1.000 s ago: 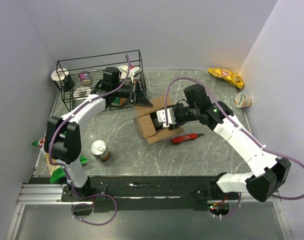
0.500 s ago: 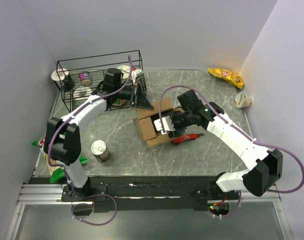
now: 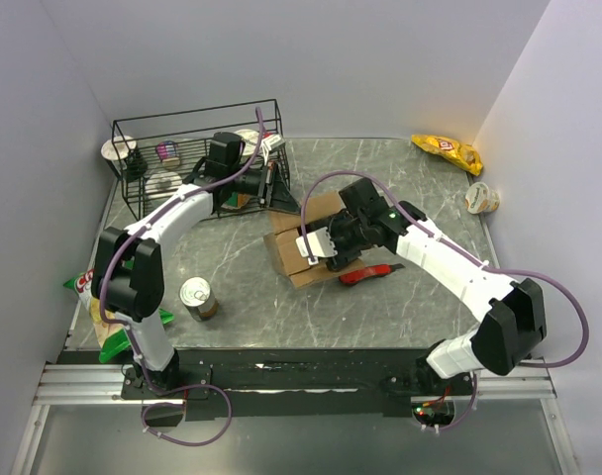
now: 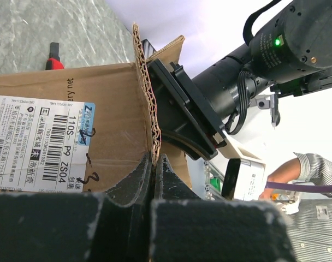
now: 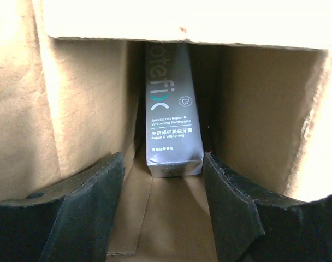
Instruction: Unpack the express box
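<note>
Grey marbled table (image 3: 410, 188) carries a job that looks about half done. The express box (image 3: 287, 253) lies at its middle with the flaps already opened, and a red utility knife (image 3: 366, 274) lies just on the box's near side. A grey toothpaste carton (image 5: 169, 120) sits deep inside the box, not yet taken out. At the box's mouth the right gripper (image 5: 160, 183) reaches in, jaws roughly half apart, flanking the carton's near end without visibly touching it. On the box's far side the left gripper (image 4: 154, 166) is pinched fully closed on a flap's corrugated edge, with the black wire basket (image 3: 197, 134) beyond.
</note>
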